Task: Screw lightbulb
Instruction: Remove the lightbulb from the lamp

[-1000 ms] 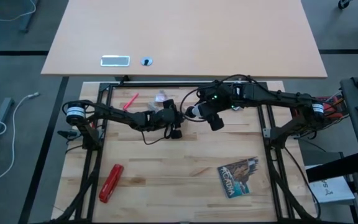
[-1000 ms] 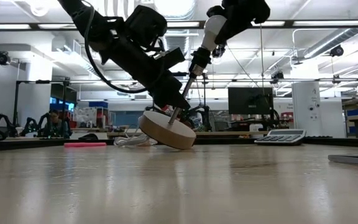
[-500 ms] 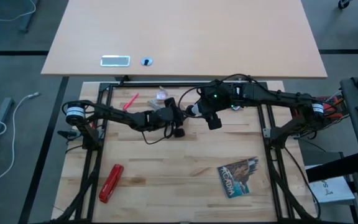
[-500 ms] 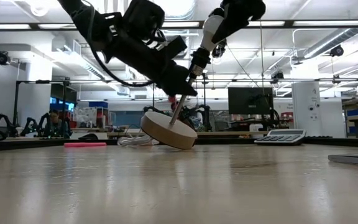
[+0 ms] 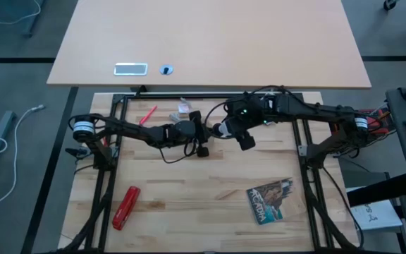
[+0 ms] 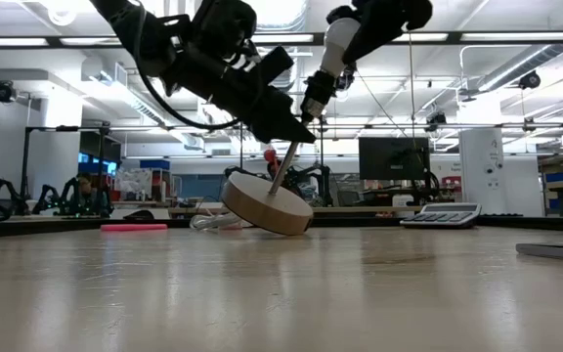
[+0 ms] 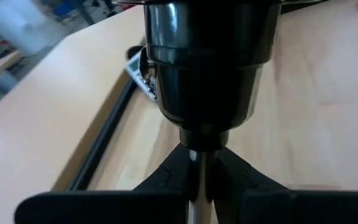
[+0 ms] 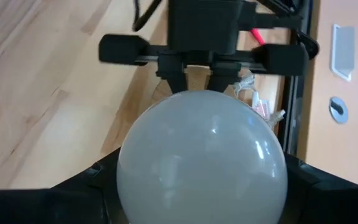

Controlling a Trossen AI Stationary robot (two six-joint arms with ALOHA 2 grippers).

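Observation:
The lamp stand is a round wooden disc [image 6: 265, 207] with a thin metal stem [image 6: 281, 174] and a black socket [image 7: 207, 62]. It is tilted, with its lower edge on the table. My left gripper [image 6: 289, 125] [image 7: 194, 177] is shut on the stem just below the socket. My right gripper [image 5: 225, 129] hangs above, shut on the white lightbulb [image 8: 202, 155] [image 6: 336, 37]. The bulb's narrow base [image 6: 315, 95] slants down toward the socket; whether they touch is hidden. My left gripper pinches the stand's thin stem [image 7: 193, 186] between its two fingers, right below the black socket. The fingers come in slanting slightly downward and lie across the stem. The stand hangs tilted, with the disc's lower edge [image 6: 286, 230] on the table. My right gripper holds the lightbulb's round head [image 8: 135, 186] between its two fingers [image 8: 89, 183], one on either side. It comes slanting down from above. The bulb is clear of the table, base pointing down toward the socket.
On the work table lie a red tool [image 5: 125, 207] at the near left, a booklet [image 5: 272, 200] at the near right, and a red pen [image 5: 149, 114] and a plastic wrapper [image 5: 183, 109] at the far side. A calculator [image 6: 442, 215] shows in the low view.
My left gripper has tipped up a little but still slants downward. It has moved up the stem, away from the disc and toward the socket. The disc stays tilted on its edge. My right gripper holds the bulb in place.

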